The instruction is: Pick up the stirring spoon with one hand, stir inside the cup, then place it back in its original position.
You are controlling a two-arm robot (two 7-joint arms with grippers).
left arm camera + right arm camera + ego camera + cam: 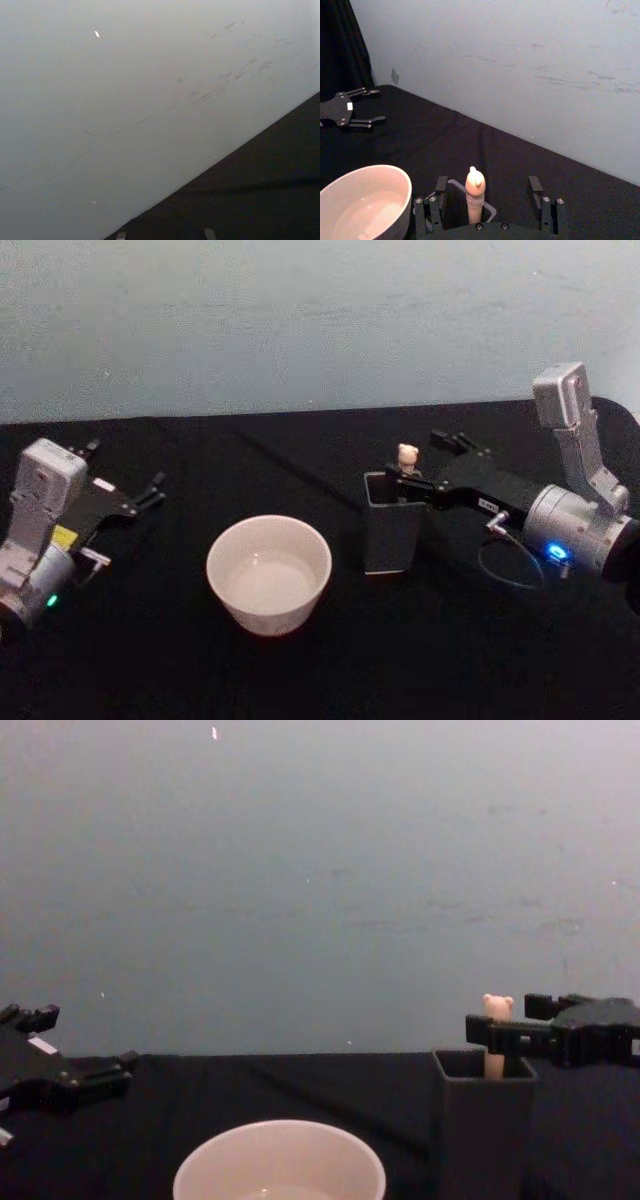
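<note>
The jaws of the right gripper (487,189) are spread wide, nothing gripped, one either side of the cream bear-topped handle of the stirring spoon (475,192), stood upright in the dark grey square holder (390,540). Pick-up is judged in hand: closure on the slim, smooth handle is called for next, then a straight lift clear of the thin walls. The glossy round cup (262,618) is set beside on the black counter (450,660); the left gripper (125,468) is parked far left, jaws apart, empty.

A smooth, glossy cream cup (262,618); a matt dark grey holder (390,538); matt black tablecloth (450,660); a scuffed pale wall (300,320).
</note>
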